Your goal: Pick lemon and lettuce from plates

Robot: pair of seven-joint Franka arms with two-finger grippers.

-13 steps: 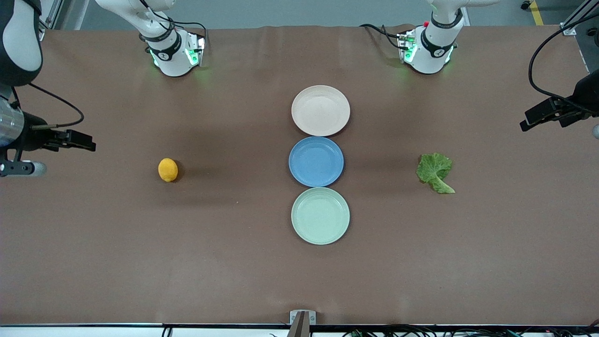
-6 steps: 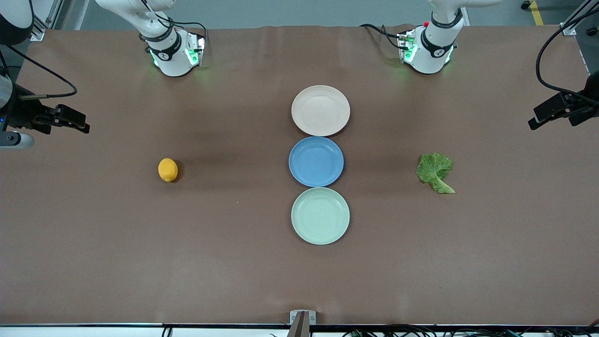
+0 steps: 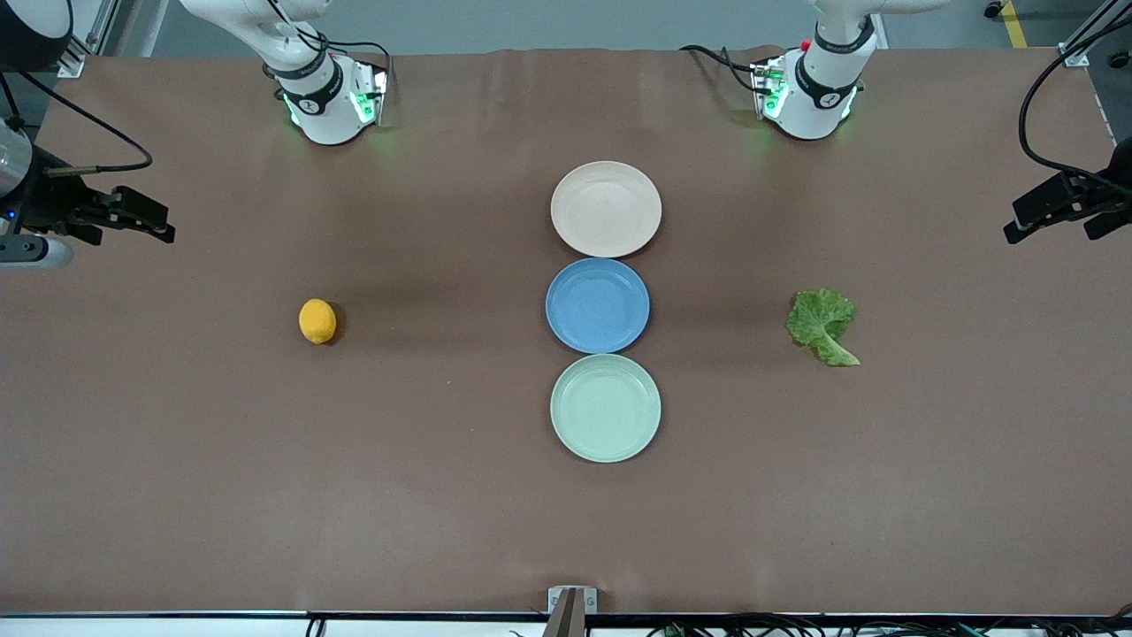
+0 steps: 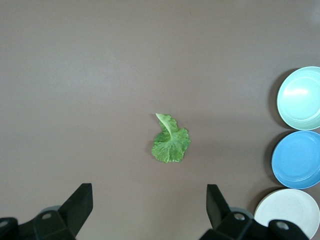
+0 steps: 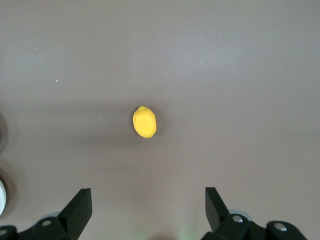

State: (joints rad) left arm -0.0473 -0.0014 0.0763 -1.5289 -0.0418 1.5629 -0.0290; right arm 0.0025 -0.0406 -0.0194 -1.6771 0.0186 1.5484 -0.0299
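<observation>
The lemon (image 3: pixel 317 321) lies on the bare brown table toward the right arm's end, off any plate. The lettuce (image 3: pixel 822 326) lies on the bare table toward the left arm's end. The cream plate (image 3: pixel 606 209) and the mint plate (image 3: pixel 606 408) hold nothing. My right gripper (image 3: pixel 150 221) hangs open and empty high over the table's end; its wrist view shows the lemon (image 5: pixel 144 122) ahead of the gripper (image 5: pixel 148 202). My left gripper (image 3: pixel 1050 232) hangs open and empty over the other end; the lettuce (image 4: pixel 170 142) lies ahead of it (image 4: pixel 150 200).
A blue plate (image 3: pixel 597 305) with nothing on it sits between the cream and mint plates in one row at the table's middle. The row also shows in the left wrist view: mint (image 4: pixel 300 98), blue (image 4: pixel 296 160), cream (image 4: pixel 286 214). Arm bases stand along the table edge farthest from the front camera.
The right gripper has drawn back a little toward the bases' edge. The lemon, the lettuce and the plates have not moved.
</observation>
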